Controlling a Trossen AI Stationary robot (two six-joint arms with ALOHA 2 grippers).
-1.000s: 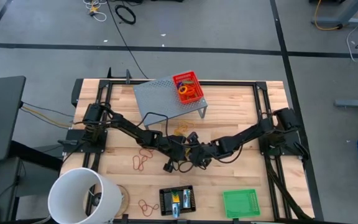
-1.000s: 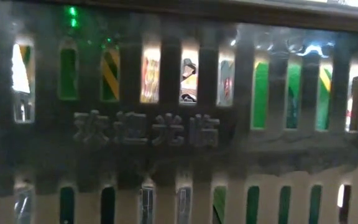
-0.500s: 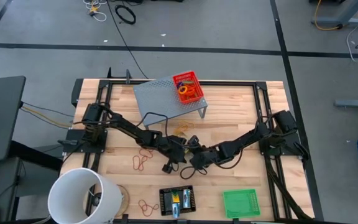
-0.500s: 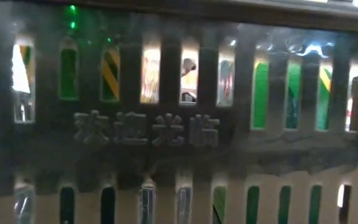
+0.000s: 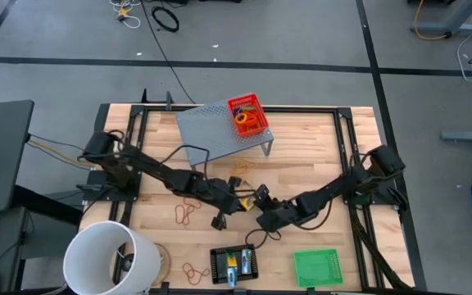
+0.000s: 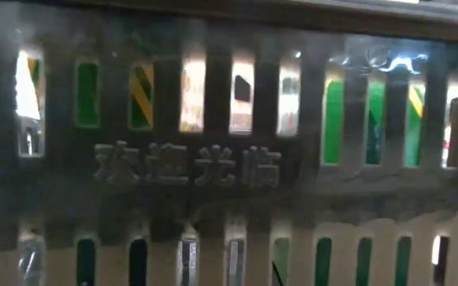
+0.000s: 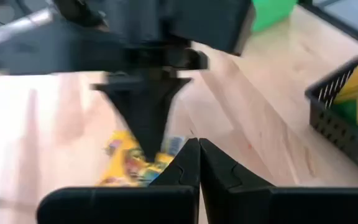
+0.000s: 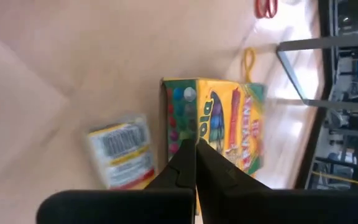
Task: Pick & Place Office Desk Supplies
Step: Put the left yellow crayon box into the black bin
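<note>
The yellow-green crayon box [image 8: 229,124] shows close in the right wrist view, with a separate small barcoded item lying beside it. My right gripper [image 5: 260,206] is shut at the box [image 5: 262,194] in the middle of the table. In the left wrist view it [image 7: 149,140] points down onto the yellow box [image 7: 126,163]. My left gripper [image 5: 242,201] is shut and holds nothing, just left of the box; its fingertips [image 7: 199,146] meet in front of it. Tan rubber bands [image 5: 187,213] lie flat on the wood. My right gripper has its shut fingertips on the crayon box's end, at the corner edge [image 8: 188,127] between its dotted side and its printed face. The fingers themselves hide the contact, so I cannot tell whether they pinch an edge. They slant down from the table's right.
The grey riser [image 5: 215,129] at the far middle carries a red tray [image 5: 248,115] of rings. A black tray [image 5: 233,262] and a green tray [image 5: 318,266] sit at the near edge, a white bucket [image 5: 109,258] near left. A slotted metal panel [image 6: 229,159] fills the low view.
My left arm has risen, its upper part drawing back toward the table's left edge while its gripper stays near the box. My right arm has swung toward the table's near edge, carrying its gripper a little that way.
</note>
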